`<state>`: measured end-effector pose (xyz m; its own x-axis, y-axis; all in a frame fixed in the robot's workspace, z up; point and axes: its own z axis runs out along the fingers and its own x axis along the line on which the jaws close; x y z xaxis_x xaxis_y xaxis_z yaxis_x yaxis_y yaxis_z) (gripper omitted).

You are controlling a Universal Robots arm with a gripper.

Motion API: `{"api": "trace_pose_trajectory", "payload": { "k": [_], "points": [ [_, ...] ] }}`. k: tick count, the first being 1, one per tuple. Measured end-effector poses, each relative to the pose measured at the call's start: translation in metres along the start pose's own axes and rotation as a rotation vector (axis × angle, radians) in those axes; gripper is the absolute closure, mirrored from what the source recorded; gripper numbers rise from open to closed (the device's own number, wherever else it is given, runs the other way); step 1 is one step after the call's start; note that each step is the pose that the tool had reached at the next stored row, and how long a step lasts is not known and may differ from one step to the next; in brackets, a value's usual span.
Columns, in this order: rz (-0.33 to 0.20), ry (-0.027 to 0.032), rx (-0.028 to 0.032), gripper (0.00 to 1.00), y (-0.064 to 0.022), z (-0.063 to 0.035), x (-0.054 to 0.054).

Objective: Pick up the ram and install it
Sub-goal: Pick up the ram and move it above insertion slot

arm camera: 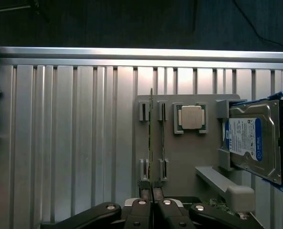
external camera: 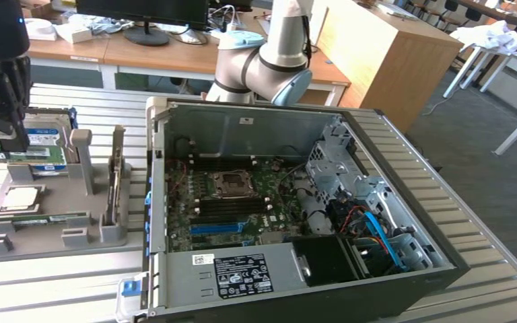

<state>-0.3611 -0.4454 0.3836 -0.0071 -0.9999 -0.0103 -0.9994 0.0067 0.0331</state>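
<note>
Pressed almost together, the jaws of the black gripper (arm camera: 152, 198) (external camera: 13, 143) are seen pinching the ram (arm camera: 151, 138) (external camera: 43, 160), a long thin green circuit-board stick with a pale label, by its upper edge. The stick is held level and clear above the grey moulded holder tray (arm camera: 179, 157) (external camera: 52, 202), at about nine o'clock in the exterior view.

Beneath it, one pair of grey slot posts (arm camera: 144, 112) (external camera: 73, 235) is judged empty, while a second green memory stick (arm camera: 163, 138) (external camera: 43, 219) is left in the pair beside it. A square silver processor chip (arm camera: 190, 117) (external camera: 16, 196) and a blue-labelled silver hard drive (arm camera: 248, 143) (external camera: 48, 131) are also kept on the tray, which is set on a ridged aluminium table (arm camera: 60, 143) (external camera: 61, 282).

Farther off, toward three o'clock, an open black-and-silver computer case (external camera: 240, 131) is laid on its side with its green motherboard (external camera: 240, 215) exposed.

The pick-up is judged done; the carry to the case is the step in hand. A level transfer over the case wall is called for, with the stick's lower edge lined up along the dark memory slots (external camera: 231, 205) before any pressing down.
</note>
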Motion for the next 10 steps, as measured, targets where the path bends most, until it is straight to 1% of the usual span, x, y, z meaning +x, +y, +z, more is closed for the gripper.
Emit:
{"api": "trace_pose_trajectory", "payload": {
  "k": [10],
  "points": [
    [0.000,0.0000,0.0000,0.88,0.0001,-0.0100,-0.0001]
  ]
}}
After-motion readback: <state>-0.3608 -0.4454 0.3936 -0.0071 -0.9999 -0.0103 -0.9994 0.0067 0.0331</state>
